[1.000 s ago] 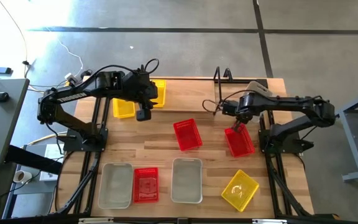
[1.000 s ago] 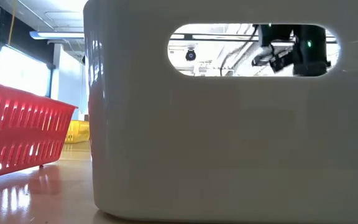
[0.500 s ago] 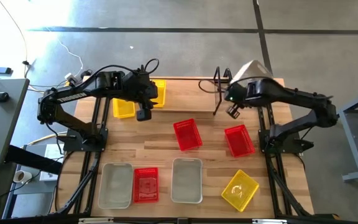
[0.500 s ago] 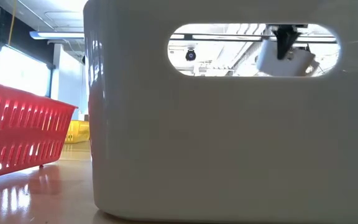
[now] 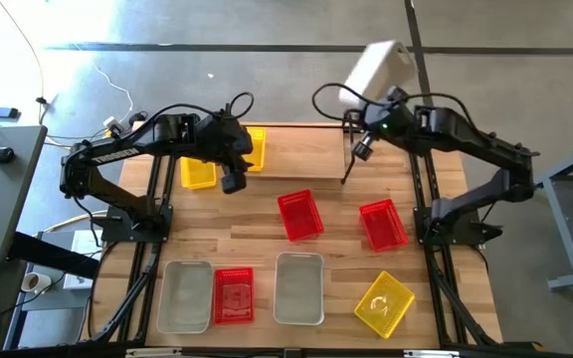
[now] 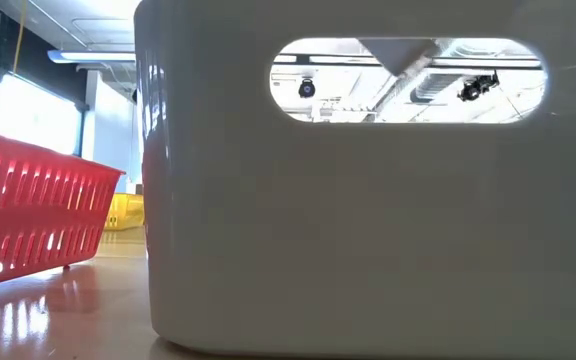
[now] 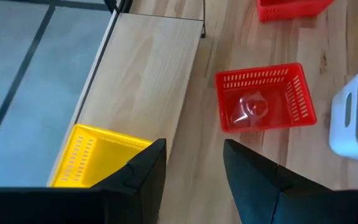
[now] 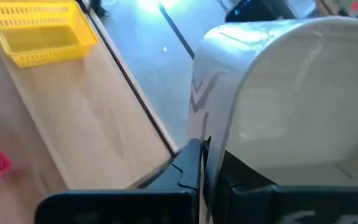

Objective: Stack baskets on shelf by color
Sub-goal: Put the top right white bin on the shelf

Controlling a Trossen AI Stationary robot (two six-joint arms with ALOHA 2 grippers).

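**Grey basket lifted past the table's far edge**

The right gripper (image 5: pixel 371 99) is clamped on a grey-white basket (image 5: pixel 374 70), held high. Below it, to the left, stands the wooden shelf (image 5: pixel 349 139). The left gripper (image 5: pixel 231 182), fingers apart, hovers near two yellow baskets (image 5: pixel 199 173).

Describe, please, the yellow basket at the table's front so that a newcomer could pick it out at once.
Start at the wooden table and go to its front edge, on the right arm's side. There, right of the grey-white plastic basket, lies a yellow plastic mesh basket. It alone sits turned at an angle, while the row beside it lies square to the edge.
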